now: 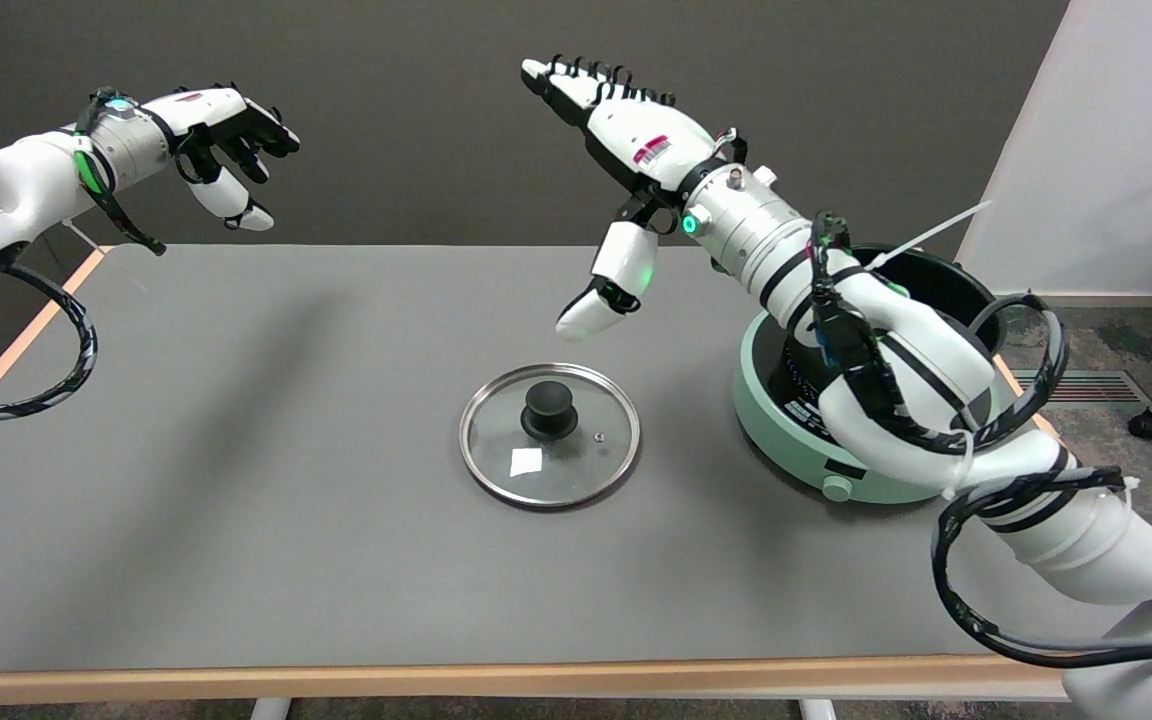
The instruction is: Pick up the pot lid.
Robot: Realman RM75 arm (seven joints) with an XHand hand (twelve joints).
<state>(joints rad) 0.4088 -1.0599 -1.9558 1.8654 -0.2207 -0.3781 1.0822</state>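
Closest to me is the wooden front edge of the grey table (236, 560). A bit further in, roughly mid-table, the pot lid (550, 434) is lying flat: glass disc, metal rim, black knob (548, 408) sticking straight up from the centre, a little white sticker on the glass beside it. Nothing is touching it.

Off to the side of the lid there's a mint-green cooker (826, 440) with a dark pot sitting in it, and the right arm (896, 360) comes in over the top of that, so part of it is hidden.

The right hand (626, 170) is up in the air, beyond the lid and slightly toward the cooker side. It's holding nothing: fingers stretched out flat and pointing up and away toward the back wall, thumb (604, 285) hanging down on its own. The thumb tip is the nearest bit to the lid, but there's still clear air between them.

So the whole thing comes down to this: the knob sits below the hand and toward my side of the table. I'd guess the hand has to drop, come forward a little and tip its fingers down around the knob. The lid is round, so approach angle shouldn't matter much.

Way at the back, the left hand (226, 150) is just parked in the air, much farther from the lid.
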